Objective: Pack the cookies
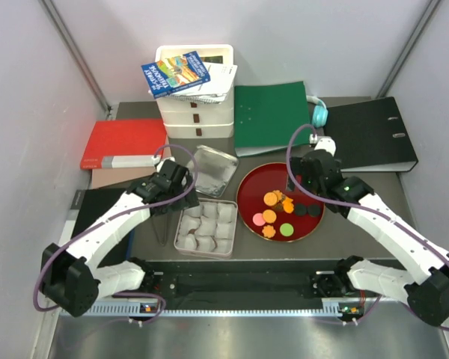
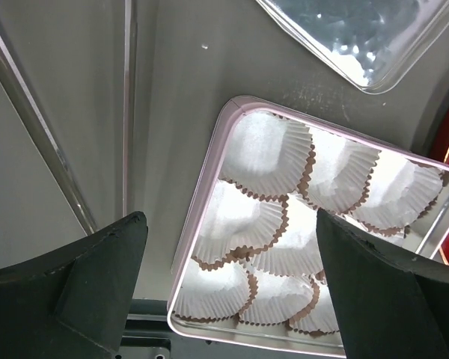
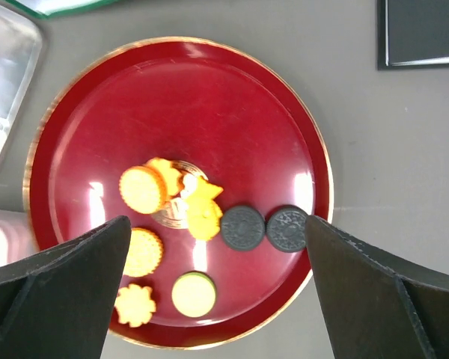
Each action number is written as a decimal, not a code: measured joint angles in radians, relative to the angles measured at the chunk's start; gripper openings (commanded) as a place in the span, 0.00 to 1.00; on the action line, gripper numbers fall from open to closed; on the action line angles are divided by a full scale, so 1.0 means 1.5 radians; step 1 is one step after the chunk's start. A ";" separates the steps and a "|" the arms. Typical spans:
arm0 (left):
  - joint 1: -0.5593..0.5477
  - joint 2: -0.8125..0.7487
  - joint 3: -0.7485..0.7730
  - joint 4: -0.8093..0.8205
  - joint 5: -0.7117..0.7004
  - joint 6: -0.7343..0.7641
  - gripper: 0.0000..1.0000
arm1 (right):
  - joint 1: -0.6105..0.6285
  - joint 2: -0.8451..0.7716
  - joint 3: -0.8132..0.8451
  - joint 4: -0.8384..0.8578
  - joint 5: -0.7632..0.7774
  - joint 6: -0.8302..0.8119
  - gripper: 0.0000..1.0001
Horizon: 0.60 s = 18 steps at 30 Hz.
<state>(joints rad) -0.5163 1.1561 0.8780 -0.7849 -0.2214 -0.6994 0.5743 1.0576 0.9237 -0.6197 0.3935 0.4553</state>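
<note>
The cookies (image 1: 278, 213) lie loose on a round red plate (image 1: 263, 178) right of centre: orange round and flower-shaped ones (image 3: 142, 188), two black ones (image 3: 242, 227), a green one (image 3: 193, 294) and a pink one (image 1: 258, 219). My right gripper (image 3: 217, 224) hangs open above the plate (image 3: 209, 75), holding nothing. To the left of the plate stands an open tin (image 1: 185, 217) filled with white paper cups (image 2: 266, 153). My left gripper (image 2: 230, 217) is open above the tin's left rim (image 2: 202, 187), also holding nothing.
The tin's silver lid (image 1: 213, 170) lies behind the tin. Along the back are a white drawer unit (image 1: 196, 116) with booklets on top, a green folder (image 1: 269, 116), a red folder (image 1: 123, 142), a black binder (image 1: 378, 134) and teal headphones (image 1: 319, 114).
</note>
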 measured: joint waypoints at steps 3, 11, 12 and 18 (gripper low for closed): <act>0.000 0.005 0.001 0.003 0.005 0.005 0.99 | 0.000 0.019 -0.005 0.013 0.015 0.000 0.99; 0.000 -0.001 0.001 0.035 0.040 0.035 0.99 | 0.000 0.023 -0.022 0.055 -0.024 0.003 0.99; 0.000 0.005 0.001 0.035 0.038 0.037 0.99 | 0.000 0.022 -0.022 0.056 -0.035 0.000 0.99; 0.000 0.031 0.005 0.014 -0.004 0.052 0.99 | 0.000 0.010 -0.037 0.054 -0.057 -0.006 0.99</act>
<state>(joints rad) -0.5159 1.2026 0.8848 -0.7631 -0.2279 -0.6212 0.5739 1.0729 0.8677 -0.5388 0.3084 0.4465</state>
